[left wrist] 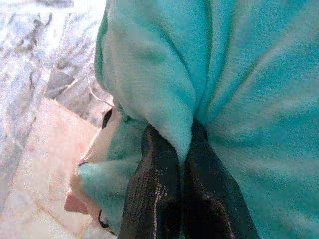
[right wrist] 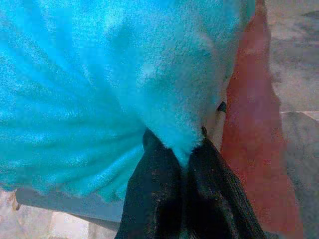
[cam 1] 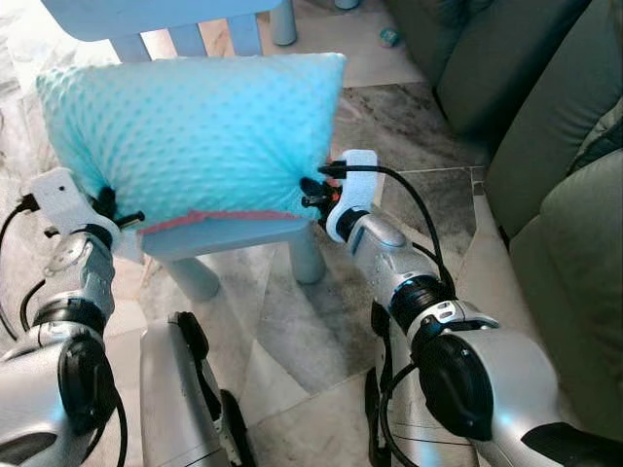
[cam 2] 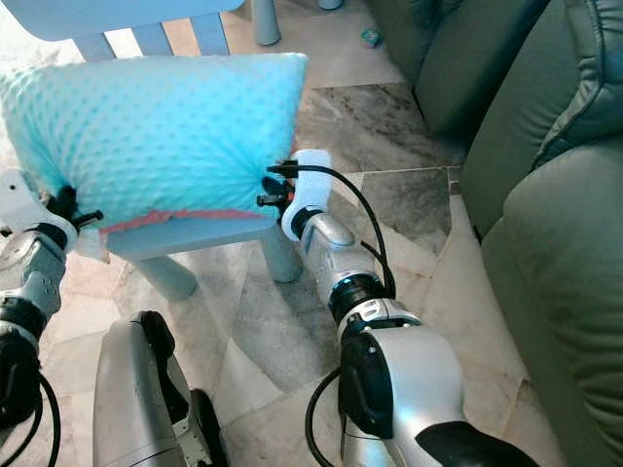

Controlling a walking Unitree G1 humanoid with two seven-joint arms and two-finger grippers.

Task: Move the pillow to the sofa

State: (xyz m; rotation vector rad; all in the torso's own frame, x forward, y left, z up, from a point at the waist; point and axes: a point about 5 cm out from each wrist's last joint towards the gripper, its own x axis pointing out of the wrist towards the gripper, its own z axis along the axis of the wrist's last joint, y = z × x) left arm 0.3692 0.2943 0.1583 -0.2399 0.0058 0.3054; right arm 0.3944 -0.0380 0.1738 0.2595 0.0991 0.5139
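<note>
Head cams bright, even daylight, no harsh glare. Upper left of both eye frames is washed out, floor (cam 1: 19,58) nearly blown white, so light likely comes from that side. Soft shadow under the chair (cam 1: 234,238) seat falls on the tiles at centre. Sofa (cam 2: 545,243) on the right reads darker, detail in its folds still visible. Eye views sharp, slight wide-angle stretch on my arms at the bottom edge. Both wrist cams soft and grainy: pillow (left wrist: 239,74) fabric too close, out of focus, my black fingers (right wrist: 154,194) underexposed, surface barely resolved. Left wrist view's upper left corner is overexposed.
</note>
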